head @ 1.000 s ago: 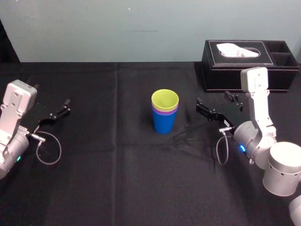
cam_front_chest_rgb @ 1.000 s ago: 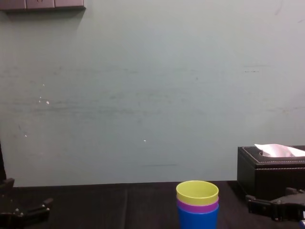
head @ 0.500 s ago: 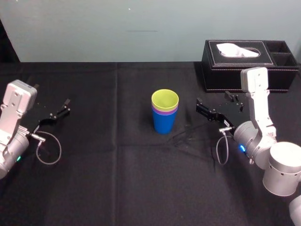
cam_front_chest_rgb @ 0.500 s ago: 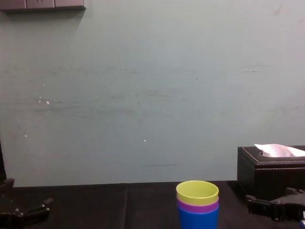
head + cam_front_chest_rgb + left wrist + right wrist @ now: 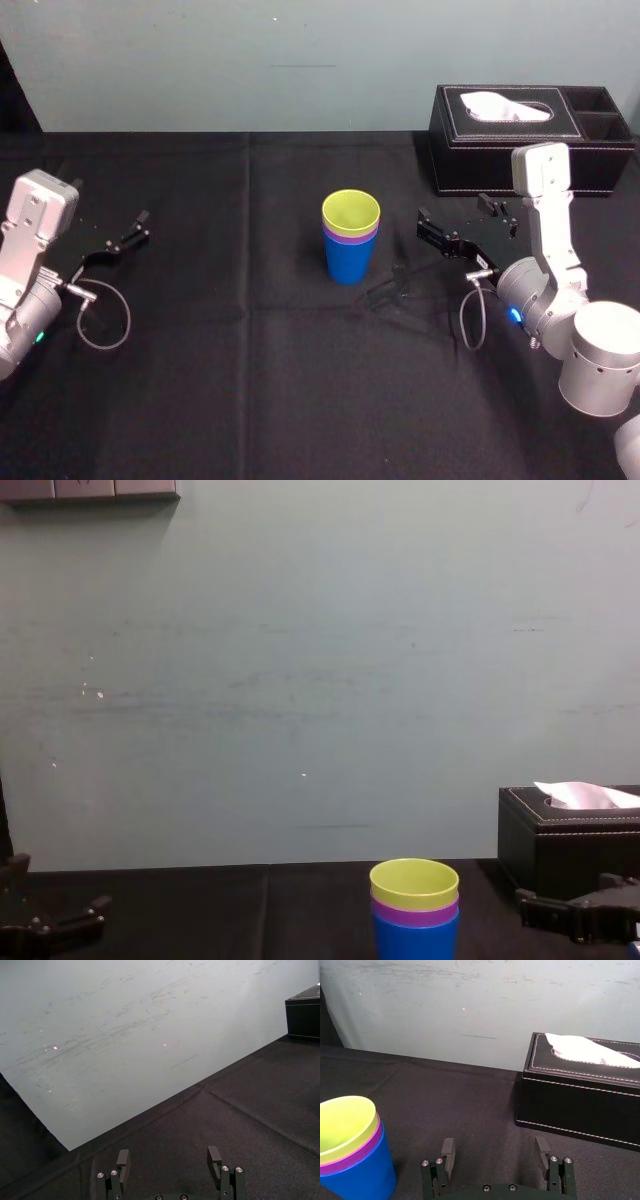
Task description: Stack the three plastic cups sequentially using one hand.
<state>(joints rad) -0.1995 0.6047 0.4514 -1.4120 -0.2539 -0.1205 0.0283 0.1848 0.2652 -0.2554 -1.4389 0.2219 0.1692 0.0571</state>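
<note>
The three plastic cups stand nested upright in the middle of the black table: the blue cup (image 5: 349, 258) at the bottom, the purple cup (image 5: 351, 236) inside it, the yellow-green cup (image 5: 351, 213) on top. From the chest view the same stack reads yellow-green cup (image 5: 414, 883), purple cup (image 5: 414, 916), blue cup (image 5: 415, 938). My right gripper (image 5: 459, 226) hovers open and empty to the right of the stack, clear of it; in its wrist view the right gripper (image 5: 494, 1152) has the yellow-green cup (image 5: 345, 1122) off to one side. My left gripper (image 5: 128, 232) rests open at the far left, nothing between its fingers (image 5: 123, 1158).
A black leather tissue box (image 5: 515, 127) with white tissue stands at the back right, just behind the right arm. A cable (image 5: 100, 310) loops beside the left arm. The black cloth (image 5: 250, 380) covers the whole table, with a pale wall behind.
</note>
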